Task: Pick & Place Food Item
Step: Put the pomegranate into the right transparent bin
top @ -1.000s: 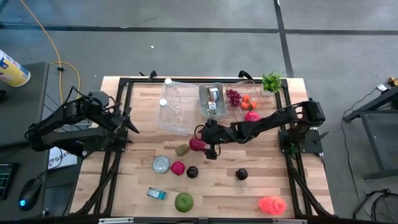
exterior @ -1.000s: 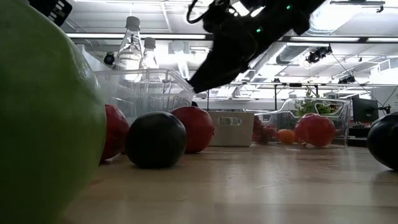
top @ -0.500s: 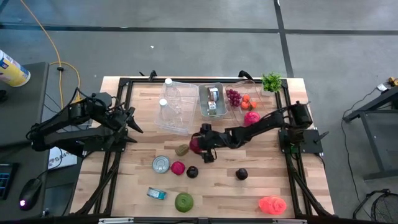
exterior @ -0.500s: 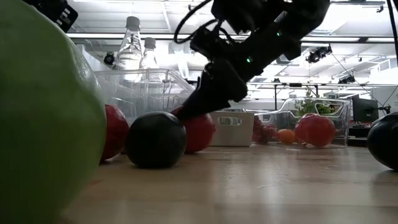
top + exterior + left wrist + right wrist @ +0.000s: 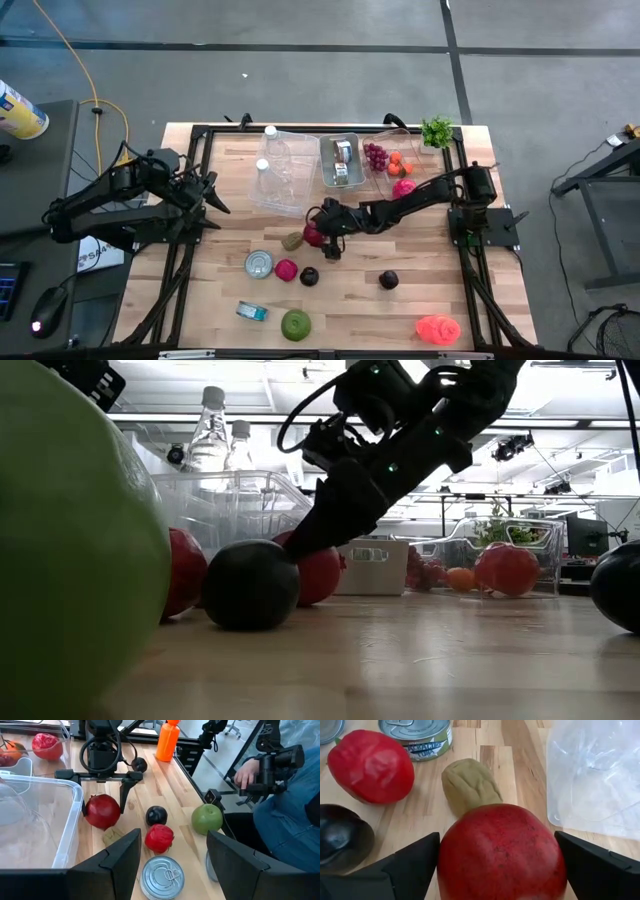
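A red pomegranate (image 5: 314, 233) rests on the wooden table near its middle, beside a clear container. My right gripper (image 5: 496, 840) is open and low over it, slanting down from the table's right. One finger (image 5: 82, 806) stands on each side of the pomegranate (image 5: 102, 812). The fruit (image 5: 502, 852) fills the gap between the fingers. My left gripper (image 5: 212, 195) hangs open above the table's left edge with nothing between its fingers. My right gripper has a finger (image 5: 415, 857) close against one side of the pomegranate, and a narrow gap shows at the other finger (image 5: 590, 860). Whether either finger touches the fruit, I cannot tell. The pomegranate sits on the table.
An olive-green lump (image 5: 292, 241), a red fruit (image 5: 286, 270), a dark plum (image 5: 309, 276) and a can (image 5: 259, 264) lie just left and near of the pomegranate. A clear container with bottles (image 5: 280, 170), a metal tray (image 5: 340, 160) and a bin of fruit (image 5: 390, 160) stand along the far side.
My right gripper has come down and a little toward the table's left, from above the pomegranate to straddling it with its fingers near the tabletop. The pomegranate has stayed where it was.
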